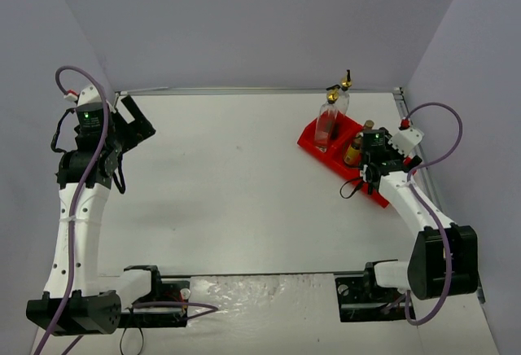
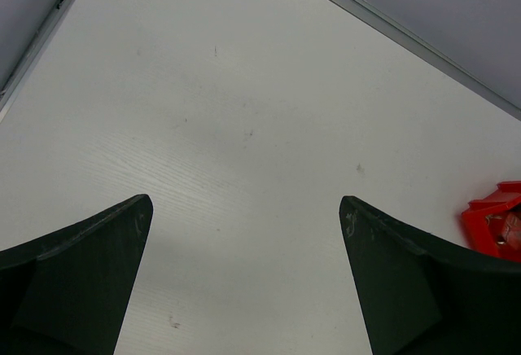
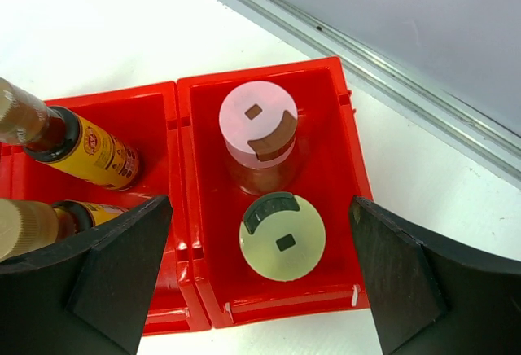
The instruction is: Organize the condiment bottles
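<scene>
Right gripper gapes wide (holding nothing) over the cream bottle.

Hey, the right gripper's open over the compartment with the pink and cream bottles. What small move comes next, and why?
Probably lift the right gripper straight up, clear of the red tray. Its jaws stand wide and hold nothing, the pink bottle and cream bottle stand upright in one compartment, and the amber bottles sit in the next, so nothing here looks left to grasp.
</scene>
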You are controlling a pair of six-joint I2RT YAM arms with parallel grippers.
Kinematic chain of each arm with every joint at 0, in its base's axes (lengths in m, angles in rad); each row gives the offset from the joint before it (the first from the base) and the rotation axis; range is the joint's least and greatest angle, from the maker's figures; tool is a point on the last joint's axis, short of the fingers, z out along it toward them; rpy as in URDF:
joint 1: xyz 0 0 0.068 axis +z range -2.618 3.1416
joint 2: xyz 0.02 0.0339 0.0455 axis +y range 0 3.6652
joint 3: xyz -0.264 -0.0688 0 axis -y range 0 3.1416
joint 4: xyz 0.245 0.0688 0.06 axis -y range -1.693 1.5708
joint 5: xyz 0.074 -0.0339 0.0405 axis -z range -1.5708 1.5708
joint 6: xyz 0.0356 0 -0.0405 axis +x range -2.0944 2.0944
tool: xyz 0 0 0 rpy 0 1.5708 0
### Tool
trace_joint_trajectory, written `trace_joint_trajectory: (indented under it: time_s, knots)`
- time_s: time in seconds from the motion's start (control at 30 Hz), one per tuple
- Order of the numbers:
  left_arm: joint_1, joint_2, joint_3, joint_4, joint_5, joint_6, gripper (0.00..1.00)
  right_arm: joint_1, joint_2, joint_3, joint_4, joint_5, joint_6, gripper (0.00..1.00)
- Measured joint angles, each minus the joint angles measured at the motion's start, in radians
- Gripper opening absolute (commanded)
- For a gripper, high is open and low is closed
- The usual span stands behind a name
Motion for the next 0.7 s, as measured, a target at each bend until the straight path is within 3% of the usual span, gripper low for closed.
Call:
trace_joint_trajectory:
  time_s: [0.37, 0.7]
  knots:
    - [0.0, 0.0, 0.0, 0.0, 0.006, 0.0, 0.97, 0.079, -0.149, 0.095, -0.111, 0.021, -0.024, 0.97]
    - [-0.009, 0.028, 0.001, 0.002, 0.068, 0.012, 0.97, 0.496, -0.071, 0.392, -0.11, -0.012, -0.145, 1.0]
